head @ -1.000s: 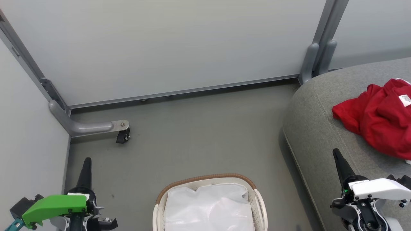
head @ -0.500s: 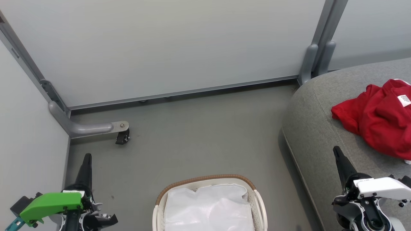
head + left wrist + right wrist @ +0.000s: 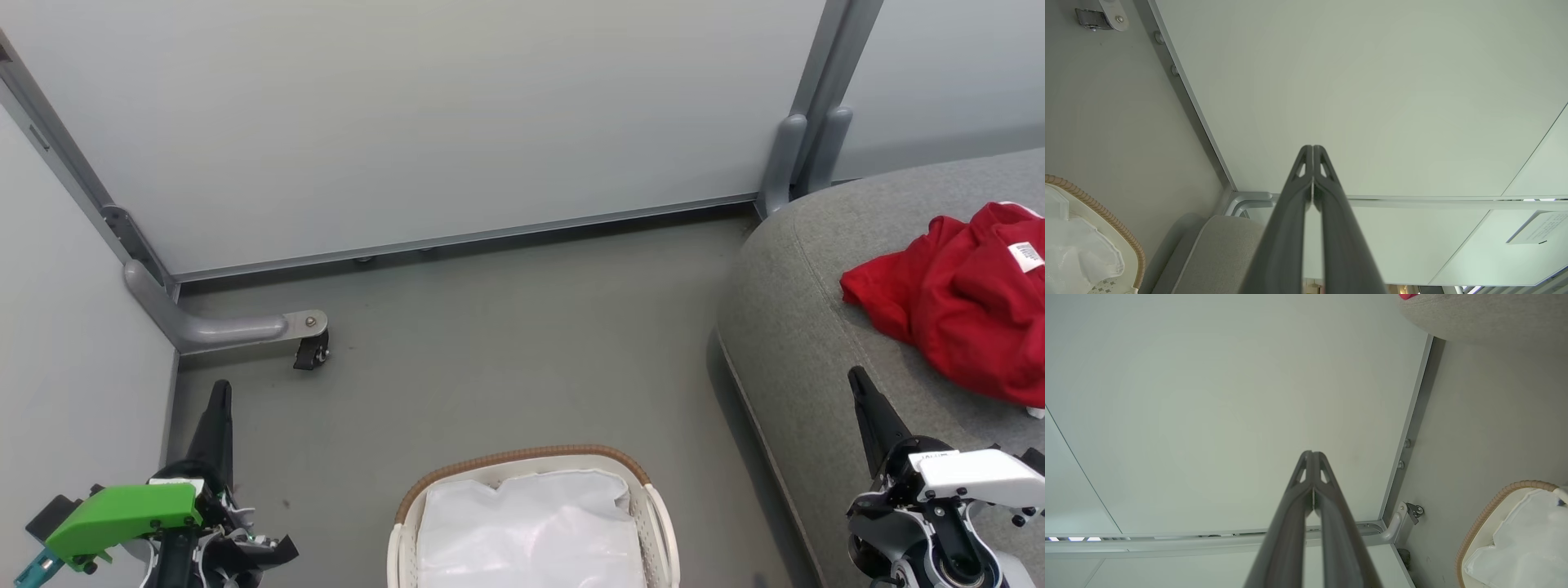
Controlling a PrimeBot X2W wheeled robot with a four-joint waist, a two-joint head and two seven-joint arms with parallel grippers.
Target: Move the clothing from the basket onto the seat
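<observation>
Clothing in heap on seat

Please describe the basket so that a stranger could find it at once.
Start at the grey sofa on the right. On the floor left of it stands the basket. No other thing has a brown woven rim and a white liner.

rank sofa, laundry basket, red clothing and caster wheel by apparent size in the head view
1. sofa
2. laundry basket
3. red clothing, nearly the basket's size; both cropped
4. caster wheel
</observation>
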